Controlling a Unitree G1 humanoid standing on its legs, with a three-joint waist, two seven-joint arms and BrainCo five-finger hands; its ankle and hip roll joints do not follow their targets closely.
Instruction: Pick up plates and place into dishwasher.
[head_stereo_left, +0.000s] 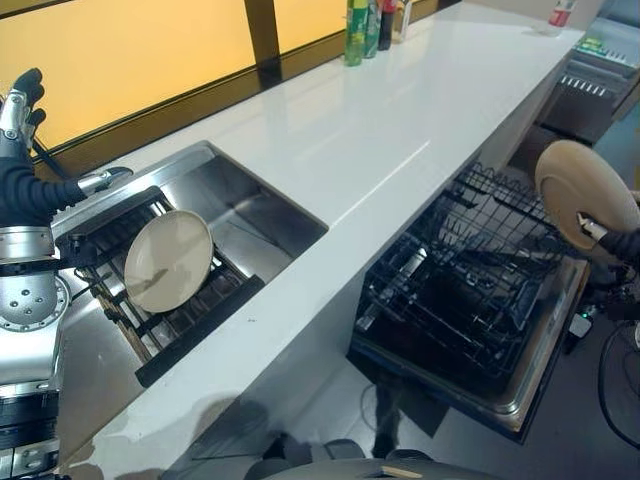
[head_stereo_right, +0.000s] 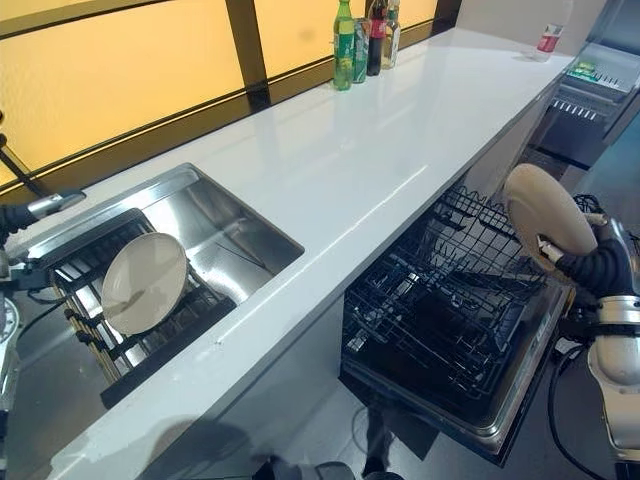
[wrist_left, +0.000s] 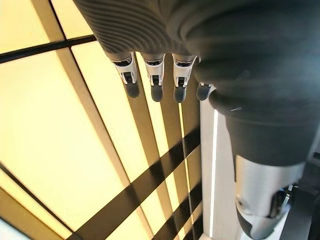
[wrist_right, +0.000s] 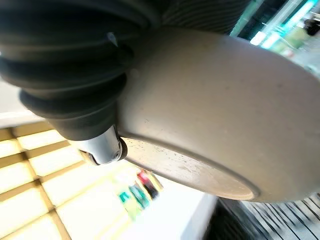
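Observation:
My right hand (head_stereo_right: 590, 268) is shut on a beige plate (head_stereo_right: 545, 217), held tilted on edge above the right side of the open dishwasher's black wire rack (head_stereo_right: 450, 300). The right wrist view has the plate's underside (wrist_right: 210, 115) close up, with my thumb (wrist_right: 105, 150) pressed on its rim. A second beige plate (head_stereo_left: 168, 260) leans in the black drying rack (head_stereo_left: 190, 310) inside the steel sink (head_stereo_left: 250, 215). My left hand (head_stereo_left: 22, 100) is raised at the far left above the sink, its fingers (wrist_left: 155, 80) straight and holding nothing.
A long white countertop (head_stereo_left: 400, 130) runs between the sink and the dishwasher. Several bottles (head_stereo_right: 365, 40) stand at its far end by the yellow window. The dishwasher door (head_stereo_left: 540, 380) hangs open below the rack. A steel appliance (head_stereo_left: 600, 90) stands at the far right.

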